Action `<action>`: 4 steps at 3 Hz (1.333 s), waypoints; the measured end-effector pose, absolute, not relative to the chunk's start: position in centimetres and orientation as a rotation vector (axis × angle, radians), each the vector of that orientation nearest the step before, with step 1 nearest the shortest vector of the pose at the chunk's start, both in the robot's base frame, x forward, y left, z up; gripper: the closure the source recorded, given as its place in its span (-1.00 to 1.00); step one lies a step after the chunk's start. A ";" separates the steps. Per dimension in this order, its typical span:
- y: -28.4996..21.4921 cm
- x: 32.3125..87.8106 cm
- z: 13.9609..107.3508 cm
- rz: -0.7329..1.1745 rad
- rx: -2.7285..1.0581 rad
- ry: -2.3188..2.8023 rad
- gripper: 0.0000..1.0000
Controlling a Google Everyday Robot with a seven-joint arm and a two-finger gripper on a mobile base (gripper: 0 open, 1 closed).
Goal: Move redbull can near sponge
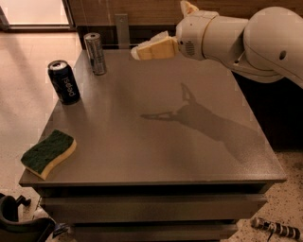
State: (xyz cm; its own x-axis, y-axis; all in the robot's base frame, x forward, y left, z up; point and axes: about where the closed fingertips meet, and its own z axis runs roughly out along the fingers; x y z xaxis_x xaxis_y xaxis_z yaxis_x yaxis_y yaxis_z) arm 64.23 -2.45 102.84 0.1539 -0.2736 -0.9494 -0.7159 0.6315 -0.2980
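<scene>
The redbull can [95,53], slim and silver-grey, stands upright at the table's far left corner. The sponge [49,153], green on top over yellow foam, lies at the front left corner. My gripper [159,28] hovers above the far edge of the table, to the right of the redbull can and apart from it. It is open and empty: one tan finger [152,48] points left toward the can, the other [185,6] sticks up. Its shadow falls on the middle of the table.
A wider dark Pepsi can [64,81] stands upright at the left edge, between the redbull can and the sponge. The grey table [156,156] has a wooden wall behind it and pale floor to its left. Small objects lie on the floor at both front corners.
</scene>
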 end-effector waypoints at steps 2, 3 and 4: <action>-0.3 66.9 101.6 0.453 -0.823 1.421 -1.00; 2.9 71.3 98.6 0.538 -0.752 1.428 -1.00; 7.5 74.0 95.8 0.599 -0.775 1.475 -1.00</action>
